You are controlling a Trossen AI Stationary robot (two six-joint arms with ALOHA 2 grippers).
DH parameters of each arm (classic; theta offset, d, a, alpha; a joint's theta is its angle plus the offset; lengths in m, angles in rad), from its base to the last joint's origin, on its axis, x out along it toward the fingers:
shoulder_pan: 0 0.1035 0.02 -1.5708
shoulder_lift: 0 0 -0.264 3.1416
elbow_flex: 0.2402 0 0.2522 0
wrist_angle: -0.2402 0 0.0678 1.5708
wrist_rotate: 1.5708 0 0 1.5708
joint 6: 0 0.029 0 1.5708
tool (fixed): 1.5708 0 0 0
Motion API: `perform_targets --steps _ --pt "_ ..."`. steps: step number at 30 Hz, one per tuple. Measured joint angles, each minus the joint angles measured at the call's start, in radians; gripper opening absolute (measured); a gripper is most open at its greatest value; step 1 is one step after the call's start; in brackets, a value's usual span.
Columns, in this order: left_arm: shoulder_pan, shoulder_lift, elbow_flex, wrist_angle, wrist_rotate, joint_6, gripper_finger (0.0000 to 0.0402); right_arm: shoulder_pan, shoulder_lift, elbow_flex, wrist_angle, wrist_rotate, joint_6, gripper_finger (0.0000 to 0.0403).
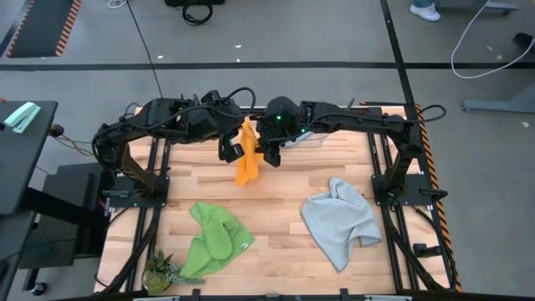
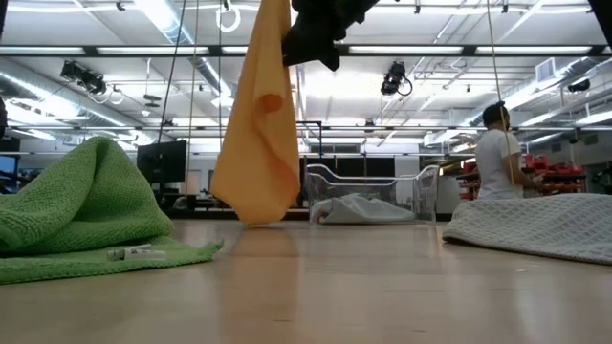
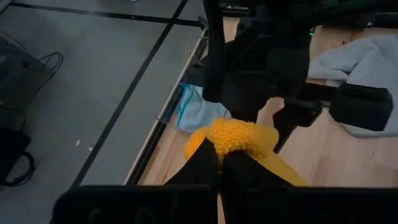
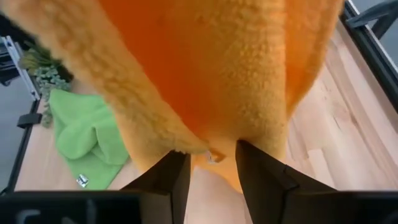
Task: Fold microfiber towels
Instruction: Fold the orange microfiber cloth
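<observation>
Yellow-orange towel hanging in air over back middle of table, bottom tip just reaching wood. Left gripper pinched tight on top bunch. Right gripper just beside, fingers apart around towel edge. Green towel lying crumpled front left. Grey towel crumpled front right.

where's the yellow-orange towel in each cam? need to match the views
High view: yellow-orange towel hangs at table centre-back, between the left gripper and right gripper.
Low view: hangs from the top edge, left of centre.
Left wrist view: bunched in the shut fingers.
Right wrist view: fills most of the frame.
Shared landmark: green towel, visible in high, low and right wrist views.
</observation>
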Motion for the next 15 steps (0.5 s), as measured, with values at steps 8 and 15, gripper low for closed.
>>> perform_targets --steps 8,15 --pt "0.006 0.000 0.000 0.000 0.001 -0.001 0.0005 0.034 0.000 0.000 0.050 -0.036 -0.003 0.0121" --pt "0.006 0.000 0.000 0.000 0.002 -0.006 0.0005 0.042 0.007 0.000 0.081 -0.037 0.009 0.0121"
